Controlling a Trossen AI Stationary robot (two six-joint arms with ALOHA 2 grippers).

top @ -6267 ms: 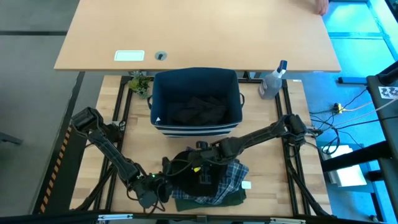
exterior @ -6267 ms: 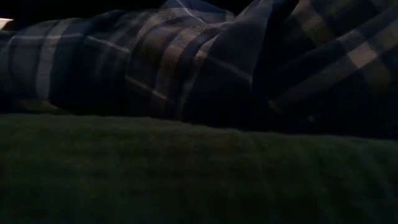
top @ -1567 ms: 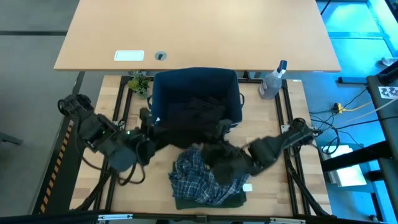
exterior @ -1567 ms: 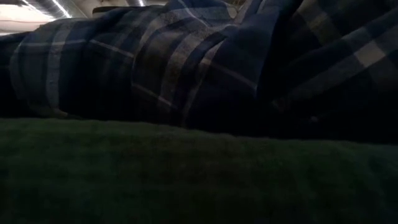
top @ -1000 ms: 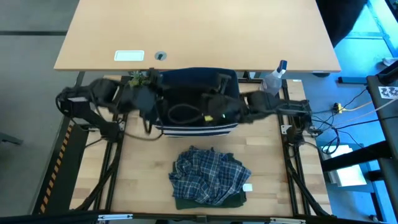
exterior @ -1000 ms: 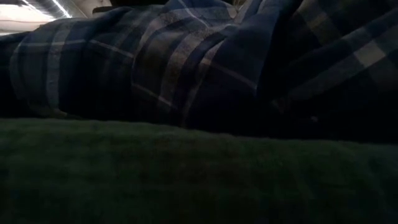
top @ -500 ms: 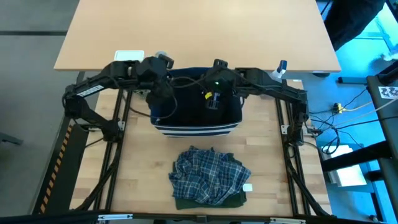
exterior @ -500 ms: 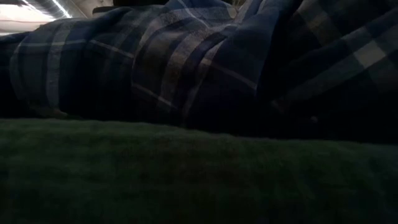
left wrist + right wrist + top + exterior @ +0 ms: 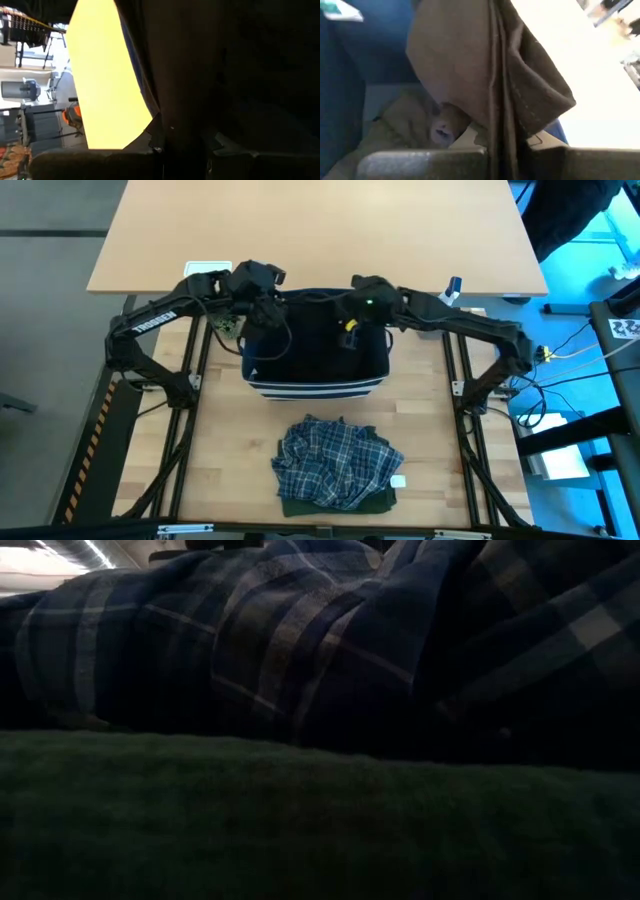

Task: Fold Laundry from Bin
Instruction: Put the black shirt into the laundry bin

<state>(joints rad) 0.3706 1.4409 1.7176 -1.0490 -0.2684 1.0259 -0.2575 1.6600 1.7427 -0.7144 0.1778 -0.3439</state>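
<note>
Four garments are in view, one of them lying in the bin. The blue-and-white plaid shirt (image 9: 338, 462) lies crumpled on the dark olive-green garment (image 9: 335, 502) at 6 o'clock on the table (image 9: 220, 445). The black garment (image 9: 490, 75) hangs over the one bin (image 9: 316, 380), which stands near the centre. Both grippers are over the bin's far rim: the left gripper (image 9: 262, 298) at 11 o'clock and the right gripper (image 9: 352, 305) at 1 o'clock, each clamped together on the black cloth. One spray bottle (image 9: 449, 292) stands at 2 o'clock, partly hidden by the right arm. One small plant (image 9: 226, 326) stands at 10 o'clock.
</note>
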